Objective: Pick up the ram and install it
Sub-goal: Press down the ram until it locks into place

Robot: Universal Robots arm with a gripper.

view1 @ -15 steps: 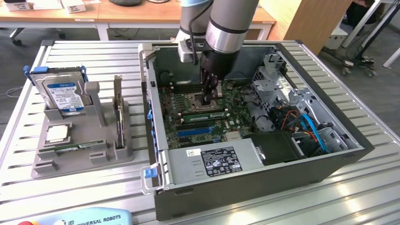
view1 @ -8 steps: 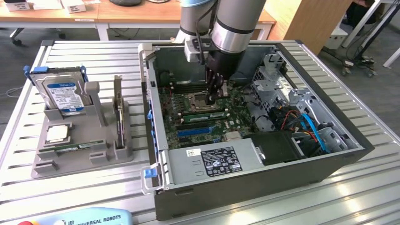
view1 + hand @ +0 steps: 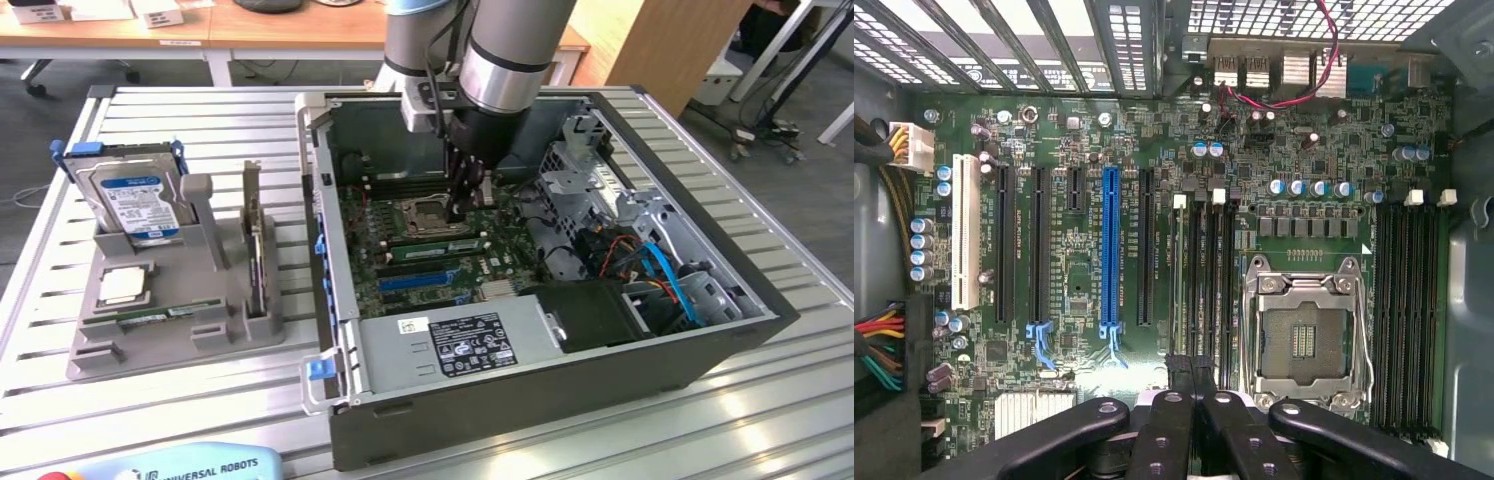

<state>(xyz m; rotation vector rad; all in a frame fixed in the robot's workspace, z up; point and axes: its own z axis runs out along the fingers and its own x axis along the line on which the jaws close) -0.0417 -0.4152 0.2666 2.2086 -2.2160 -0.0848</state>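
A long green ram stick (image 3: pixel 430 245) lies along the memory slots (image 3: pixel 1204 280) of the motherboard, beside the empty CPU socket (image 3: pixel 1309 338), inside the open computer case (image 3: pixel 534 400). My gripper (image 3: pixel 467 208) reaches down into the case just above one end of those slots. In the wrist view the gripper (image 3: pixel 1191 368) has its black fingers (image 3: pixel 1176 410) pressed together, shut, with nothing visible between them. Whether the tips touch the stick is hidden. A second, similar stick (image 3: pixel 251 235) stands on edge in the grey holder (image 3: pixel 174 335) outside the case.
The holder also carries a blue-labelled hard drive (image 3: pixel 134 195) and a small silver CPU chip (image 3: pixel 123 285). Inside the case are the power supply (image 3: pixel 454 345), drive cages (image 3: pixel 587 175) and blue and orange cables (image 3: pixel 654 270). The case walls close in around the arm.
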